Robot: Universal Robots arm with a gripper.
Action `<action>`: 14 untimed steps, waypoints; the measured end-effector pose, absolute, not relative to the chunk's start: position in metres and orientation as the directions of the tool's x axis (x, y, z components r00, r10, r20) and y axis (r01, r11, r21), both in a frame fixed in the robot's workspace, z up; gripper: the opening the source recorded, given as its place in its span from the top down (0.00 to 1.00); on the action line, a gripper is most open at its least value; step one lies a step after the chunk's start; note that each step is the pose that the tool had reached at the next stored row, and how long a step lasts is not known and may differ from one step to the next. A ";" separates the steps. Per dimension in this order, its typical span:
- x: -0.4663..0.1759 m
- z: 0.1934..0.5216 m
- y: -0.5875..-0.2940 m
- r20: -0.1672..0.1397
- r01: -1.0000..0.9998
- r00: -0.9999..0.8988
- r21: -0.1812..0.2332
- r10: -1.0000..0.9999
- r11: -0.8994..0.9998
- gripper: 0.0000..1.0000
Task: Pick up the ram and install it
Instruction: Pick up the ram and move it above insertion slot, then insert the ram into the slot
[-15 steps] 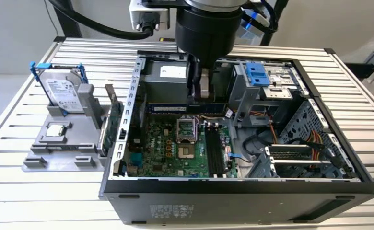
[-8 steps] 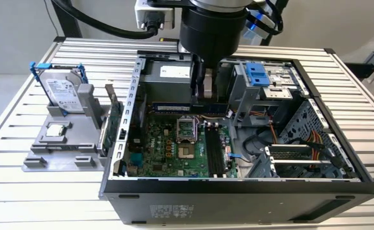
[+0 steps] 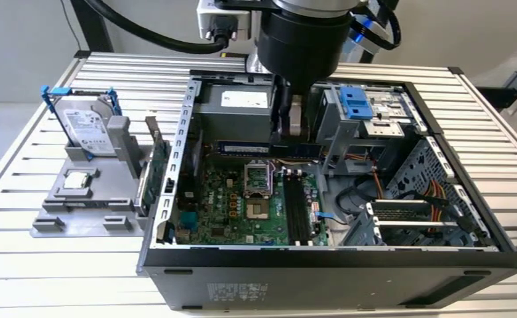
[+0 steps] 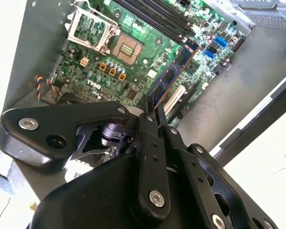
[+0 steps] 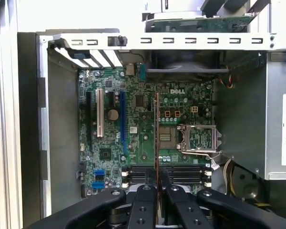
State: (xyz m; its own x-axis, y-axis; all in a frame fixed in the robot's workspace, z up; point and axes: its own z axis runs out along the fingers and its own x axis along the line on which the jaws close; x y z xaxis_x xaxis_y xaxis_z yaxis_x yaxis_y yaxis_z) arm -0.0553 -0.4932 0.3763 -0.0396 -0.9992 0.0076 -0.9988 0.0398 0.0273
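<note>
On the exterior view's left, a silver hard drive with blue rails [image 3: 91, 129] and a green expansion card [image 3: 156, 173] stood in a grey holder. Further right, inside the open black computer case [image 3: 329, 278], the black two-fingered gripper [image 3: 289, 138] pinched the long blue ram stick [image 3: 240, 147] above the green motherboard [image 3: 227, 205]. The stick's long axis lay crosswise to the black memory slots [image 3: 295, 211], which ran beneath the gripper; the ram was not yet seated. Everything rested on a ribbed aluminium table [image 3: 28, 265], with a pale wall behind.
</note>
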 end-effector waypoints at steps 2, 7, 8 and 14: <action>-0.052 0.376 -0.493 0.008 -0.999 -0.040 0.027 -0.999 0.040 1.00; -0.044 0.376 -0.493 0.008 -0.999 -0.040 0.027 -0.999 0.040 1.00; -0.042 0.376 -0.493 0.008 -0.999 -0.040 0.027 -0.999 0.040 1.00; -0.034 0.376 -0.493 0.008 -0.999 -0.040 0.027 -0.999 0.040 1.00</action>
